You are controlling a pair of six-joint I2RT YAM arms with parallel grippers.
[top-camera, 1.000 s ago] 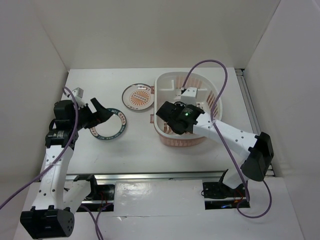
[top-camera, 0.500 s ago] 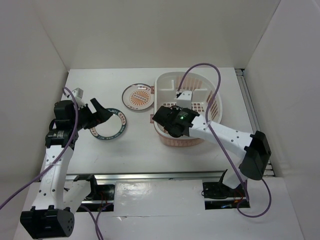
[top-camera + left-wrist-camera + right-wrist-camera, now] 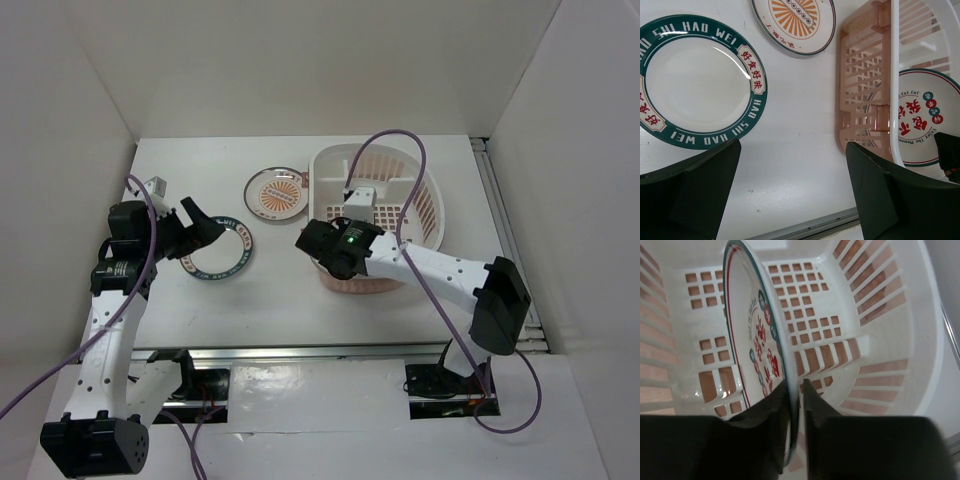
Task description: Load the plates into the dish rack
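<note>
The white and pale pink dish rack (image 3: 432, 200) stands at the right of the table. Inside it the plate with red motifs (image 3: 757, 335) stands on edge, also seen through the rack wall (image 3: 922, 120). My right gripper (image 3: 796, 387) straddles its lower rim, shut on it, with a sliver of gap at one finger. In the top view the right gripper (image 3: 345, 250) sits low at the rack's near left wall. The teal lettered plate (image 3: 218, 250) and the orange sunburst plate (image 3: 277, 191) lie flat on the table. My left gripper (image 3: 203, 222) hovers wide open over the teal plate's near edge (image 3: 700, 85).
The rack's pink slotted wall (image 3: 865, 90) is close to the right of the left gripper's view. A metal rail (image 3: 330, 352) runs along the table's near edge. White walls enclose the table on the left, back and right.
The right arm has swung left and down inside the rack with the red-motif plate, and its fingers have eased slightly on the rim. The left arm has not moved.
</note>
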